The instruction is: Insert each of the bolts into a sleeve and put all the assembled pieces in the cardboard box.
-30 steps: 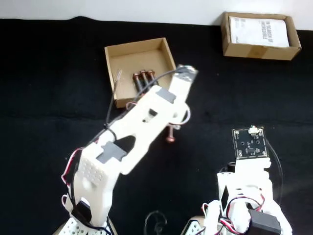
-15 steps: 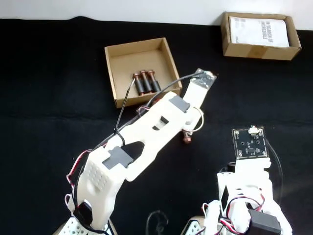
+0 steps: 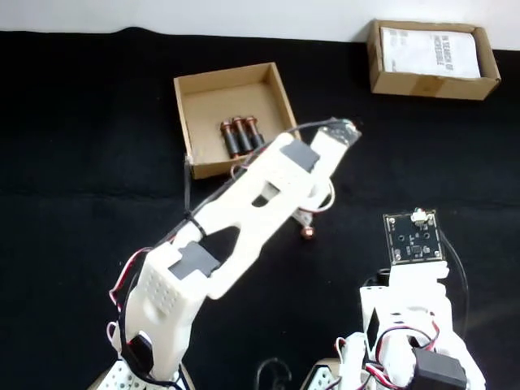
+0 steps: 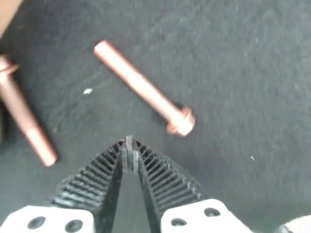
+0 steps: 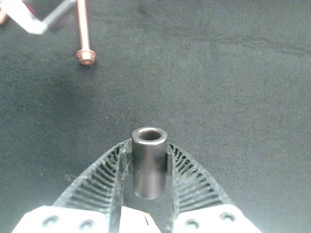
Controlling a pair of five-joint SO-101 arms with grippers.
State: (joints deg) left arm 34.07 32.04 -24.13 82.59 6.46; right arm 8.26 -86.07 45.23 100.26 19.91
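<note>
The left end effector (image 4: pixel 130 151) has its jaws pressed together with nothing between them. It hangs over the black worktop (image 3: pixel 81 122) near a loose bolt (image 4: pixel 143 87). A second bolt (image 4: pixel 24 121) lies apart from the first on the cloth. The right end effector (image 5: pixel 148 145) is clamped on a dark sleeve (image 5: pixel 149 170), whose open bore faces the camera. In the high view the cardboard box (image 3: pixel 207 110) sits at upper centre of the frame and holds three assembled pieces (image 3: pixel 241 136) side by side.

The left arm (image 3: pixel 280 199) and right arm (image 3: pixel 410 313) are white plastic with black servos (image 3: pixel 439 370), black and red cables (image 3: pixel 188 183), black ribbed fingers (image 4: pixel 97 182) and a square camera board (image 3: pixel 416 239).
</note>
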